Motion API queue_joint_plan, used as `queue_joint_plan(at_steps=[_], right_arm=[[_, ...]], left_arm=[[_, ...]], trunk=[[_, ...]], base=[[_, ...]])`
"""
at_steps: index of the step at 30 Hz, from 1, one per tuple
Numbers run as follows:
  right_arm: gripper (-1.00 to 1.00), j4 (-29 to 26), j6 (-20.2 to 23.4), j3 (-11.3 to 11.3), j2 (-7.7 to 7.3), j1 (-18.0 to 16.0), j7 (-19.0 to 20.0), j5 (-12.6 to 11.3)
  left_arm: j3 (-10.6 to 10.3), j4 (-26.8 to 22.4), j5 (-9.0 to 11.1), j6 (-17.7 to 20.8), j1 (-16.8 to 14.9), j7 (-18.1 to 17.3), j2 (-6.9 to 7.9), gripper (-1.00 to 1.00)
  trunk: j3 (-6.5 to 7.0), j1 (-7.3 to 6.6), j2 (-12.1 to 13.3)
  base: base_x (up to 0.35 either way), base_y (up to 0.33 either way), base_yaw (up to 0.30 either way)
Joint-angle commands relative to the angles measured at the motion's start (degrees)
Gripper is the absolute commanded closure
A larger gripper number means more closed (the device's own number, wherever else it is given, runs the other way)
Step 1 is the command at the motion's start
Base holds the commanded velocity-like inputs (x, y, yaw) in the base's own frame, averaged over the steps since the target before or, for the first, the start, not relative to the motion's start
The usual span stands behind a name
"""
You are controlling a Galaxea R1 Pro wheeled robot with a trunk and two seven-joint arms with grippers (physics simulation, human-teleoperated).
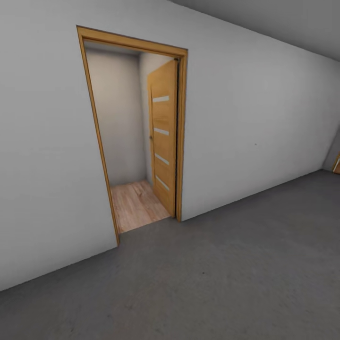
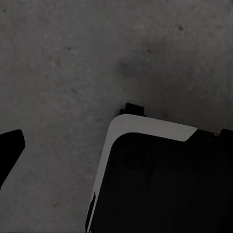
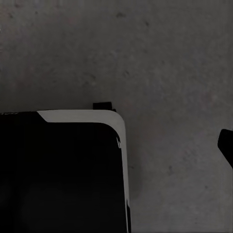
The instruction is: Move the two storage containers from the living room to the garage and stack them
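The two storage containers are out of view. I stand in the garage on its dark grey concrete floor (image 1: 222, 283), facing a pale grey wall (image 1: 255, 132). In the left wrist view a dark fingertip (image 2: 9, 150) of my left gripper (image 2: 116, 145) shows at the frame's edge, over bare floor (image 2: 73, 73). In the right wrist view a fingertip (image 3: 226, 145) of my right gripper (image 3: 116, 141) sits at the opposite edge. Both grippers look spread wide with nothing between the fingers.
A wood-framed doorway (image 1: 134, 137) opens in the wall ahead, slightly left. Its light wooden door (image 1: 163, 137) is swung inward, and light wood-plank flooring (image 1: 137, 205) lies beyond. My black and white base (image 2: 160, 179) (image 3: 63, 170) shows in both wrist views.
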Motion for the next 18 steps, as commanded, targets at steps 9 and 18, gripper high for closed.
queue_joint_plan(at_steps=[9,18], right_arm=[[-1.00,0.2,-0.3,0.6,0.02,-0.1,0.0,-0.4],[-1.00,0.2,0.0,0.5,0.02,-0.1,0.0,-0.5]], left_arm=[[0.1,0.0,0.2,-0.1,0.0,0.1,-0.04,-1.00],[0.1,0.0,0.2,0.1,0.0,0.0,-0.09,-1.00]], trunk=[[-0.08,0.03,-0.1],[-0.08,0.03,-0.1]], base=[[0.296,0.000,-0.001],[0.322,0.000,0.000]])
